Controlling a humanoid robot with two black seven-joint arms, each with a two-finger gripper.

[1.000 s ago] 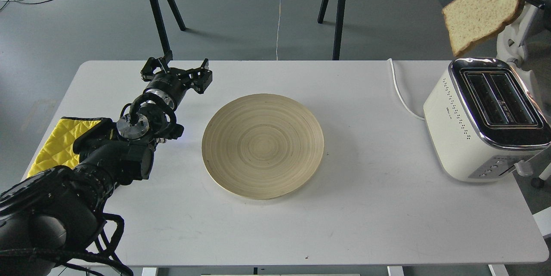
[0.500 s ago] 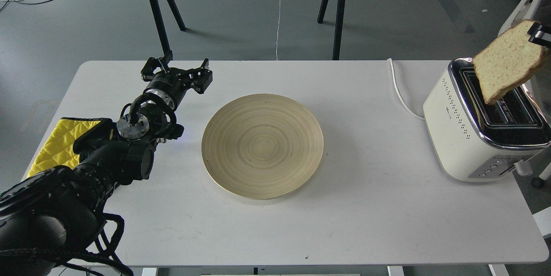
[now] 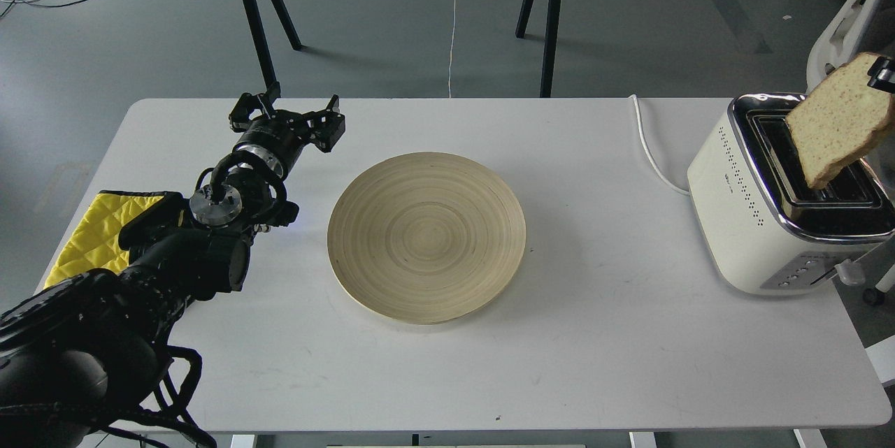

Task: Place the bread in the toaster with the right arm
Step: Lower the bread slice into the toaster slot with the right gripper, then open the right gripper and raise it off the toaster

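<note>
The bread (image 3: 839,125), a tan slice with a brown crust, hangs tilted over the chrome top of the cream-white toaster (image 3: 748,214) at the table's right end. Its lower corner is at the slots; I cannot tell whether it is inside one. Only a small black piece of my right gripper (image 3: 883,75) shows at the frame's right edge, pinching the slice's upper corner. My left gripper (image 3: 287,117) is open and empty above the table's back left, far from the toaster.
A round wooden plate (image 3: 426,237) lies bare in the middle of the white table (image 3: 615,350). A yellow quilted cloth (image 3: 87,235) lies at the left edge under my left arm. The toaster's white cord (image 3: 654,158) runs to the back edge.
The bread came down from high at the upper right to the toaster's top, then shifted a little right and lower. The left arm has not moved.
</note>
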